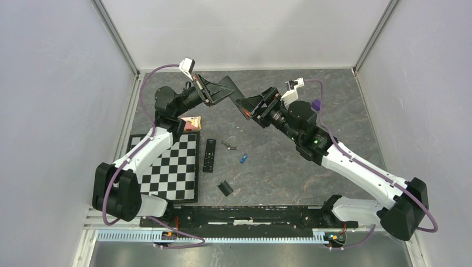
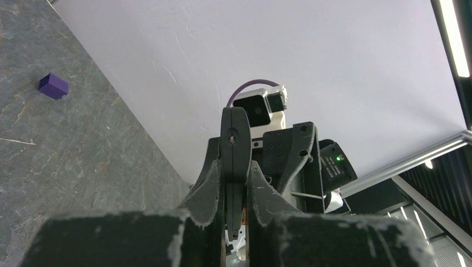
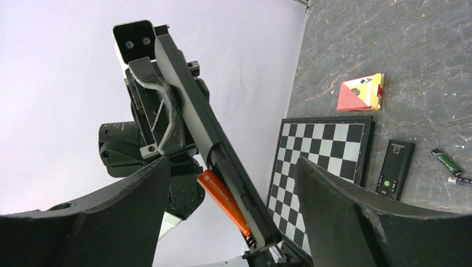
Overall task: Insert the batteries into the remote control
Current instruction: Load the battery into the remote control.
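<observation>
My left gripper (image 1: 214,93) (image 2: 236,183) is shut on the black remote control (image 1: 229,84) (image 3: 189,105) and holds it up above the back of the table, edge-on in the left wrist view. An orange battery (image 3: 224,203) lies in its open bay, lower end against the spring, upper end tilted out. My right gripper (image 1: 245,108) (image 3: 234,208) is open, its fingers (image 3: 117,217) standing either side of the remote's bay end, clear of the battery. A blue battery (image 1: 244,159) lies on the table, and the small black cover (image 1: 225,188) lies nearer the front.
A twin black remote (image 1: 209,154) (image 3: 395,168) lies beside the chessboard (image 1: 172,167) (image 3: 323,147). Two more batteries (image 1: 229,146) (image 3: 446,162) lie to its right. A red card box (image 1: 192,123) (image 3: 360,92) and a purple block (image 1: 317,104) (image 2: 53,86) sit further back.
</observation>
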